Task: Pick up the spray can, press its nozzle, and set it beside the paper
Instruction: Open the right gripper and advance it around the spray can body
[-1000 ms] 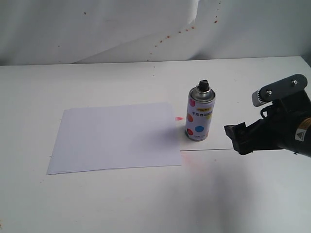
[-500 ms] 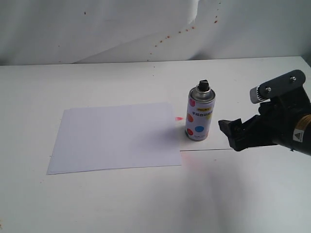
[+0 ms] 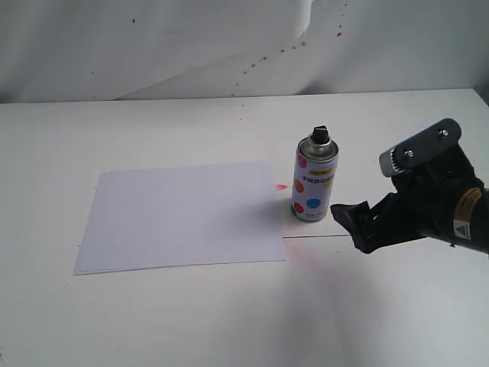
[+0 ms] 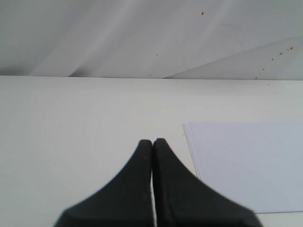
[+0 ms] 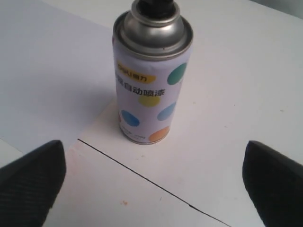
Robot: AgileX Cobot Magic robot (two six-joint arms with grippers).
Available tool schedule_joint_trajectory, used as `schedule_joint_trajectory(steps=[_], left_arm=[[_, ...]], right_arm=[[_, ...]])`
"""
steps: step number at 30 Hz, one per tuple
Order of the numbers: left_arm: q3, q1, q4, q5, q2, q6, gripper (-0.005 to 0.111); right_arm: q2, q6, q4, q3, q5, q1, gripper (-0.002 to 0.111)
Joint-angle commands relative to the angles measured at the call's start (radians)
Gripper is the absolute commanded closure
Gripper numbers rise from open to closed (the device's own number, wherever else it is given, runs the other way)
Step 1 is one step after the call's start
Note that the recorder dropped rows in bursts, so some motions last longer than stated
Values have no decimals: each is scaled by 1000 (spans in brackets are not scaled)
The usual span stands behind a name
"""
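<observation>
The spray can (image 3: 314, 186) stands upright on the white table, white with coloured dots, a yellow label band, a silver shoulder and a black nozzle. It sits just right of the paper (image 3: 183, 215), a flat white sheet. In the right wrist view the spray can (image 5: 151, 78) stands ahead of my right gripper (image 5: 156, 182), whose jaws are wide open and empty. Seen from the exterior camera, my right gripper (image 3: 353, 224) hovers a short way right of the can, apart from it. My left gripper (image 4: 153, 142) is shut and empty, over the table beside the paper (image 4: 251, 163).
A wrinkled white backdrop (image 3: 229, 46) with small reddish specks hangs behind the table. A thin dark seam line (image 5: 142, 177) crosses the tabletop in front of the can. Faint pink paint marks (image 3: 281, 187) lie by the paper's right edge.
My right gripper has moved left toward the spray can and dropped slightly. The can and the paper have not moved.
</observation>
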Motion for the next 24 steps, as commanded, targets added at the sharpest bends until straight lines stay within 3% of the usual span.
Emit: schedule_joint_trajectory(steps=[1,16,24], left_arm=[[5,2,-1,-10,-4,-2,107],[5,2,-1,-10,-4,-2,107],[5,2,-1,-10,-4,-3,107]], right_arm=[[60,15,-9,5,-80,3,16],[301,-8,47,3,-512,-92,16],[415,-8,-3,-64,-535,-95,16]])
